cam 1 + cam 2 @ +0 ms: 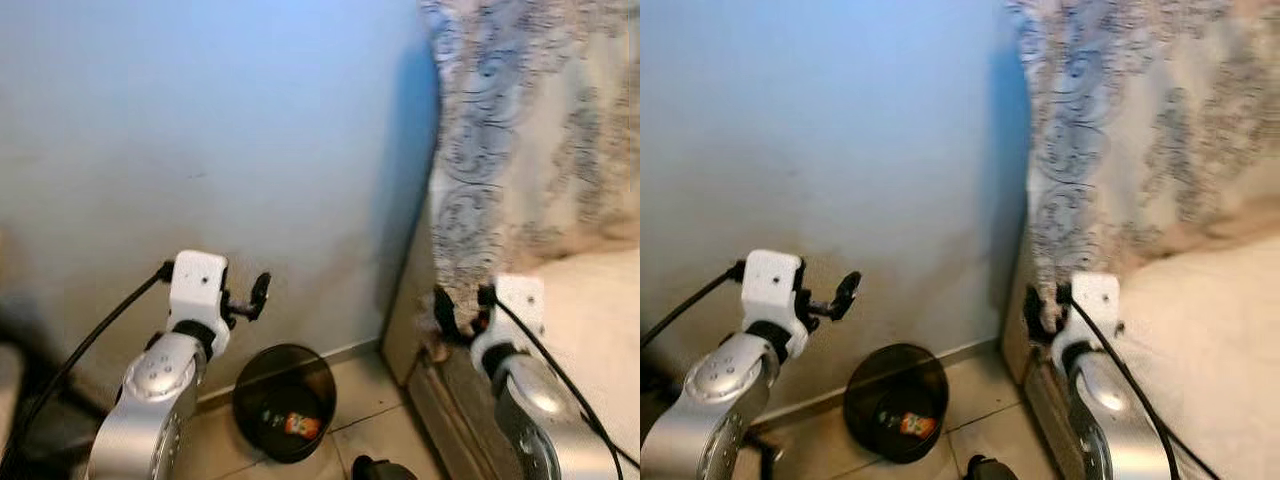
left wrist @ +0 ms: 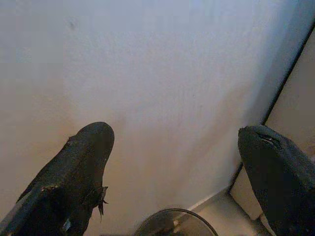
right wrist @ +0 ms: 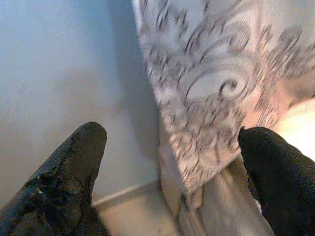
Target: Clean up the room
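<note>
A round black waste bin (image 1: pixel 285 400) stands on the tiled floor against the pale wall, with an orange wrapper (image 1: pixel 301 424) and other small litter inside. My left gripper (image 1: pixel 247 300) is raised above the bin near the wall, its fingers (image 2: pixel 81 172) spread open with nothing between them; the bin's rim (image 2: pixel 172 223) shows below it in the left wrist view. My right gripper (image 1: pixel 460 305) is held up beside the patterned curtain (image 1: pixel 500 130), open around the curtain's edge, its fingers (image 3: pixel 69 177) wide apart.
A pale wall (image 1: pixel 200 150) is close ahead. A beige ledge or bed edge (image 1: pixel 590 310) lies at the right under the curtain, with a wooden frame (image 1: pixel 440 400) below it. A dark object (image 1: pixel 380 468) sits on the floor tiles at the bottom edge.
</note>
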